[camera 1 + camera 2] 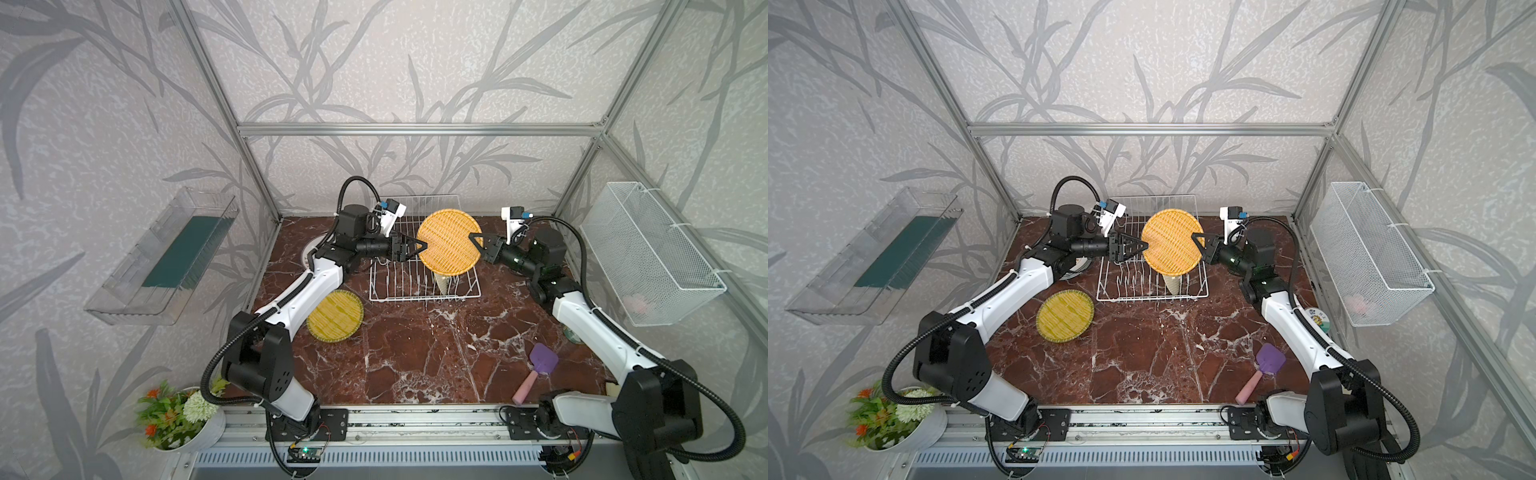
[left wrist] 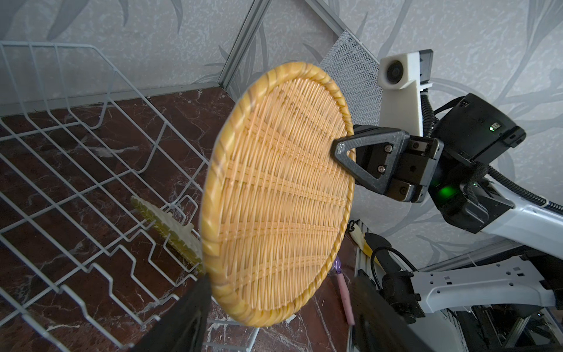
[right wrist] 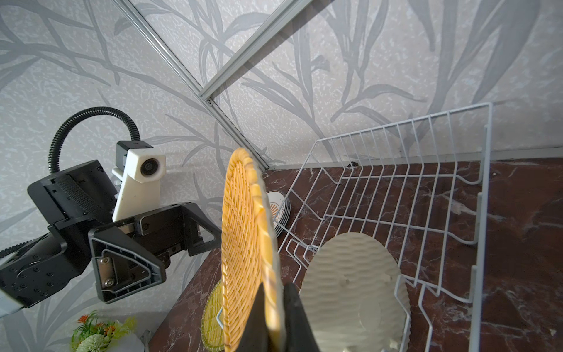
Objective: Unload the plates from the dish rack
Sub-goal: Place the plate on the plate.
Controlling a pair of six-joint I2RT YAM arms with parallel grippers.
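Above the rack [image 1: 384, 276] at the desk's [image 1: 415, 353] far edge, hold the right claw [image 1: 471, 239] clamped on the plate [image 1: 449, 245]. Shut the open left claw [image 1: 423, 246] squarely over its opposite rim before releasing.

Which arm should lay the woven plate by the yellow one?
Left, probably. The left gripper is open at the free rim of the woven plate, and the yellow plate lies beside that arm. The right gripper holds the other rim.

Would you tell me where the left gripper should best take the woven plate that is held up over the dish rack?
Likely the braided rim opposite the right gripper, coming edge-on from the left arm's side, left gripper open across it: the woven plate stands on edge, thin rim free there.
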